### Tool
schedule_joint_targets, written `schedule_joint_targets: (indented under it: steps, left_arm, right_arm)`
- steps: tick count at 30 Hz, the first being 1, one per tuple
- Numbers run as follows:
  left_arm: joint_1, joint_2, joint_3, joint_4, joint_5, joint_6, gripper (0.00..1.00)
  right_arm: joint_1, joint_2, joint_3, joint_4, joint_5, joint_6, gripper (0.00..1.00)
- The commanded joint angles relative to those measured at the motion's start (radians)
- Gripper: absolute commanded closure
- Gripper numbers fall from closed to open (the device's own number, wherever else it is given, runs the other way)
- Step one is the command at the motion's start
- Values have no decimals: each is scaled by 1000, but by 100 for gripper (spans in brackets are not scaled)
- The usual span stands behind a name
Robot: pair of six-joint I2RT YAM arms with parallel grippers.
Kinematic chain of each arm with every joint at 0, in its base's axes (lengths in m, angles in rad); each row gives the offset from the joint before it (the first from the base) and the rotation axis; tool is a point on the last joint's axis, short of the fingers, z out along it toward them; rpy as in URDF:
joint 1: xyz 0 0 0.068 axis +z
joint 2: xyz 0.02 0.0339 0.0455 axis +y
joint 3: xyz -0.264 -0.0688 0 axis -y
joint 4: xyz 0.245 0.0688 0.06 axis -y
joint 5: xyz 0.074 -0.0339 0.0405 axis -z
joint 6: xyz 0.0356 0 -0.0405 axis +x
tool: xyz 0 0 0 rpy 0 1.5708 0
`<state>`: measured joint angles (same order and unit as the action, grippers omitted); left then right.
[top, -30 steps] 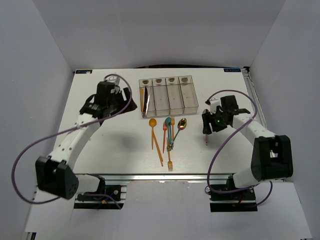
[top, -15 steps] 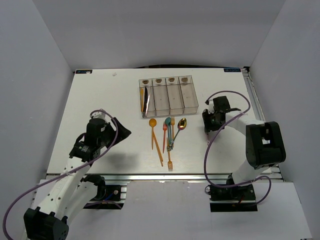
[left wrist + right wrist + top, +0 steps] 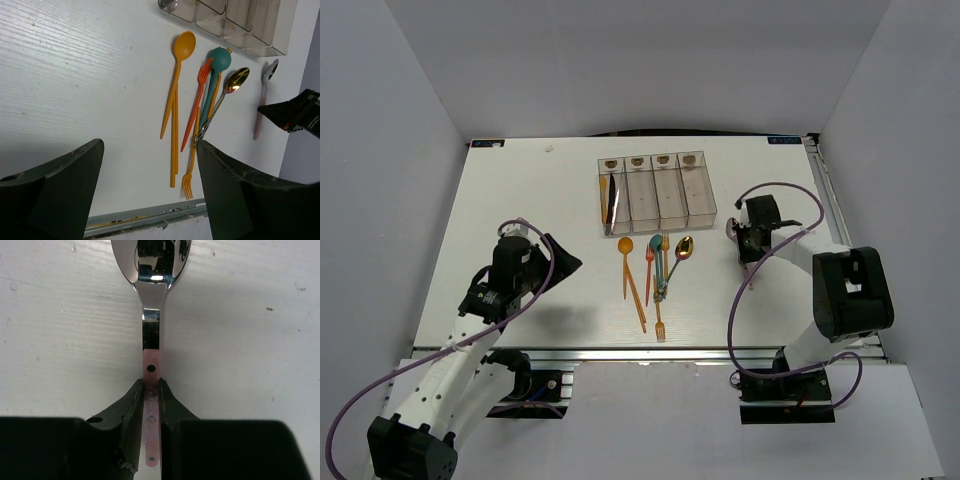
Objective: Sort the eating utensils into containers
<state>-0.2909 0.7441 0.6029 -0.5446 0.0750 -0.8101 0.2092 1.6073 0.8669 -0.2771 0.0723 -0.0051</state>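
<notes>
The right tool (image 3: 151, 396) is clamped on the flat pink handle of the pink-handled spoon (image 3: 151, 325), with the jaws pressing its two narrow edges well back from the bowl. The spoon sits on the right side of the desk (image 3: 520, 190), apart from the other loose utensils and near the right end of the containers (image 3: 696, 196). I cannot tell whether it has lifted off the surface.

With the hold so far toward the handle's end, the heavier bowl is likely to droop or swivel. The safest way is a straight, slow lift with the pressure kept firm. The spoon's length should then be lined up with a bin's long axis before lowering, so the bowl clears the thin dividing walls.

The left tool (image 3: 149, 150) hangs with its jaws wide apart to the left of the cluster and holds nothing.

The spoon's bowl is mirror-polished metal that reflects the tool. Its handle is a matte strip pierced by small round holes. The desk is white with a fine streaked grain.

In the cluster lie an orange spoon (image 3: 183, 47), a red fork (image 3: 198, 100), a teal spoon (image 3: 219, 57), an orange fork (image 3: 188, 181) and a glossy gold spoon (image 3: 236, 80). All are slender, and some overlap. The containers are four rigid clear bins with brownish end labels. The leftmost holds an orange piece and a black piece.
</notes>
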Motion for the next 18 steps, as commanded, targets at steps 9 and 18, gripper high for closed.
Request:
schedule_joint_targets:
  steps: [9,18]
  left_arm:
    - [2,-20,-15,35,2,-8,14]
    - [2,9,-6,67,26,5,14]
  right_arm:
    - [-105,-331,-8,76,-201,-238,100]
    - [113,-137,262,96,-506,-139,100]
